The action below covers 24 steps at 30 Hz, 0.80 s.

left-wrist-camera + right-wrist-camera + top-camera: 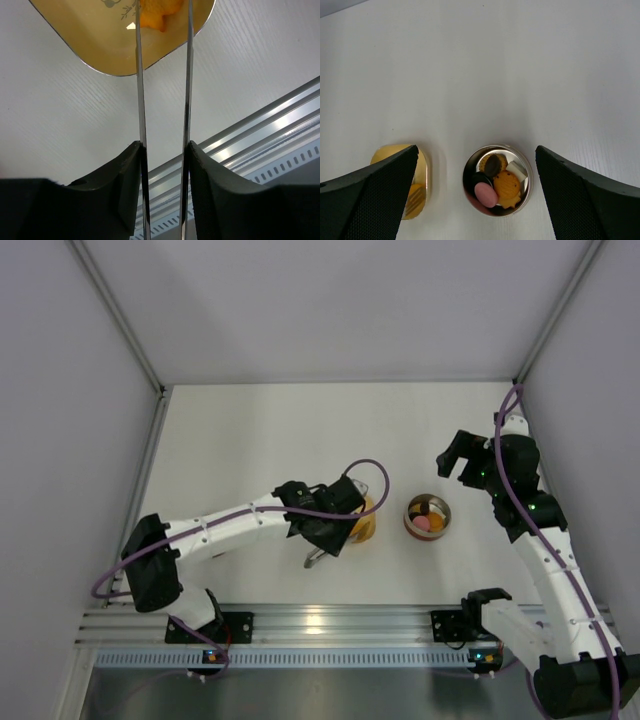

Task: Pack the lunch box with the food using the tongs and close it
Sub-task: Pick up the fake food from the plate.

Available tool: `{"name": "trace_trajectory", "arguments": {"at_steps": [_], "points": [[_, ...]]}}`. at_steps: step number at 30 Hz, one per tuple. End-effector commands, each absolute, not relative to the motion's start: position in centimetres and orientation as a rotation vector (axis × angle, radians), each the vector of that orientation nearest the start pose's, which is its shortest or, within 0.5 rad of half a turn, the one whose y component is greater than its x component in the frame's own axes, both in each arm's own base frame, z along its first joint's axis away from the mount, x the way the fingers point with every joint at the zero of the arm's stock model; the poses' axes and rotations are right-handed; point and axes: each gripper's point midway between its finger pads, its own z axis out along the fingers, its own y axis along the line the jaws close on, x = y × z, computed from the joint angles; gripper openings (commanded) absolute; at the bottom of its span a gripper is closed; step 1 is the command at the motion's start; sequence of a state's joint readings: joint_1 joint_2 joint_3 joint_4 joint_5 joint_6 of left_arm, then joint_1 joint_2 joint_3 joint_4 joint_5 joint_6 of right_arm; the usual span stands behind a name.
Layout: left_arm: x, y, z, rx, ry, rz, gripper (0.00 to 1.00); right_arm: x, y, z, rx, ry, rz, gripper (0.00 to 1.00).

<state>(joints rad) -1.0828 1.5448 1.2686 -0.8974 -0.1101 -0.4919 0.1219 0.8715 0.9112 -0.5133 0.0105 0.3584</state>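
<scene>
The silver tongs [189, 75] run up between my left gripper's [164, 150] black fingers [122, 190], which are shut on their two arms. The arms stand apart, and their tips reach over the yellow dish [100, 45] on either side of an orange piece of food [159, 15]. From above, the left gripper [335, 532] hovers at the dish [368, 528], and the tongs' joined end [315, 558] sticks out toward the rail. The lunch box [428, 517] [498, 146] holds several pieces of food [506, 184], including a pink one [486, 195]. My right gripper [476, 147] [452, 458] hangs open above it, holding nothing.
The yellow dish [423, 167] lies just left of the lunch box, with an orange piece [415, 197] in it. An aluminium rail [320, 620] [260, 130] runs along the near table edge. White walls enclose the left, right and far sides.
</scene>
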Motion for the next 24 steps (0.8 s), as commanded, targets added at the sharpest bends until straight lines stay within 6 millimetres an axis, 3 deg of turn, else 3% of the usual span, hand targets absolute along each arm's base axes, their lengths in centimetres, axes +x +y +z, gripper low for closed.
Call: {"name": "trace_trajectory", "arguments": {"at_steps": [1, 10, 16, 24], "points": [[15.9, -30.1, 13.0, 0.775, 2.621, -0.349, 0.43, 29.6, 4.6, 25.1, 0.238, 2.003, 0.276, 1.00], [17.6, -30.4, 15.8, 0.712, 2.533, -0.342, 0.33, 29.6, 4.6, 25.3, 0.237, 2.000, 0.276, 1.00], [18.8, -30.6, 18.3, 0.661, 2.466, -0.337, 0.32, 29.6, 4.6, 25.3, 0.240, 2.000, 0.275, 0.99], [19.5, -31.3, 19.7, 0.660, 2.429, -0.346, 0.32, 29.6, 4.6, 25.4, 0.243, 1.996, 0.278, 1.00]]}}
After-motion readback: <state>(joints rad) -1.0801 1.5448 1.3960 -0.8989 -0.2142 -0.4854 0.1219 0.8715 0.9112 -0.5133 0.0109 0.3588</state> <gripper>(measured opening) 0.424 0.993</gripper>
